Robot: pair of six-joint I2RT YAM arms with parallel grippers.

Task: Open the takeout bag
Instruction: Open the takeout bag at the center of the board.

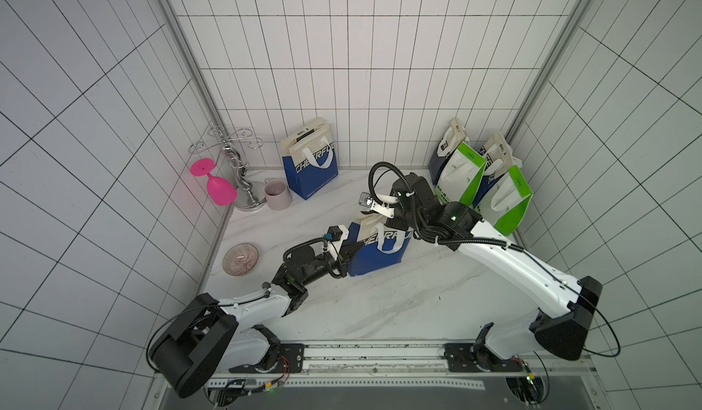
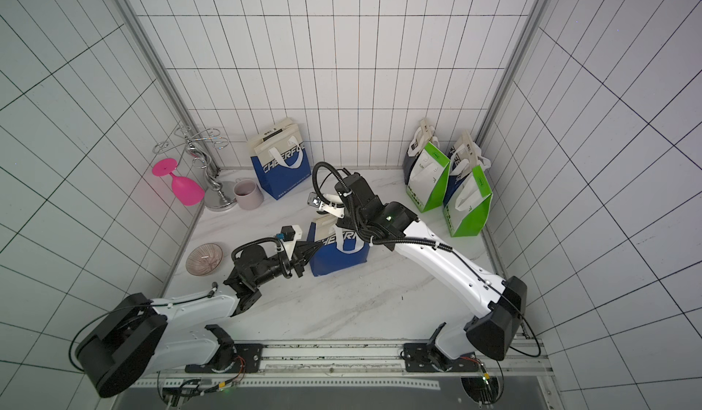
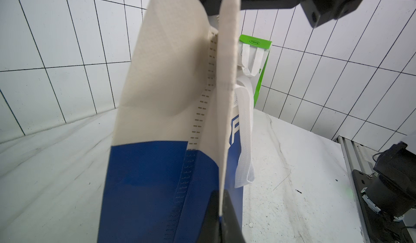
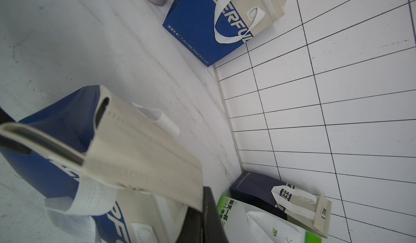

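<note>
The takeout bag (image 1: 376, 254) (image 2: 338, 256), blue below and beige on top with white strap handles, stands mid-table in both top views. At the bag's left side, my left gripper (image 1: 351, 250) (image 3: 221, 208) is shut on a thin panel edge of the bag (image 3: 146, 174). Above the bag's top, my right gripper (image 2: 342, 218) (image 4: 203, 199) is shut on the folded beige top flap (image 4: 139, 154). The flap is lifted and a dark slot shows under it. Both top views hide the right fingertips behind the wrist.
A second blue bag (image 1: 309, 165) stands at the back wall. Green-and-white bags (image 1: 509, 199) and dark ones crowd the back right corner. At the left stand a metal rack (image 1: 237, 169) with a pink goblet (image 1: 216, 184), a mug (image 1: 277, 193) and a bowl (image 1: 240, 259).
</note>
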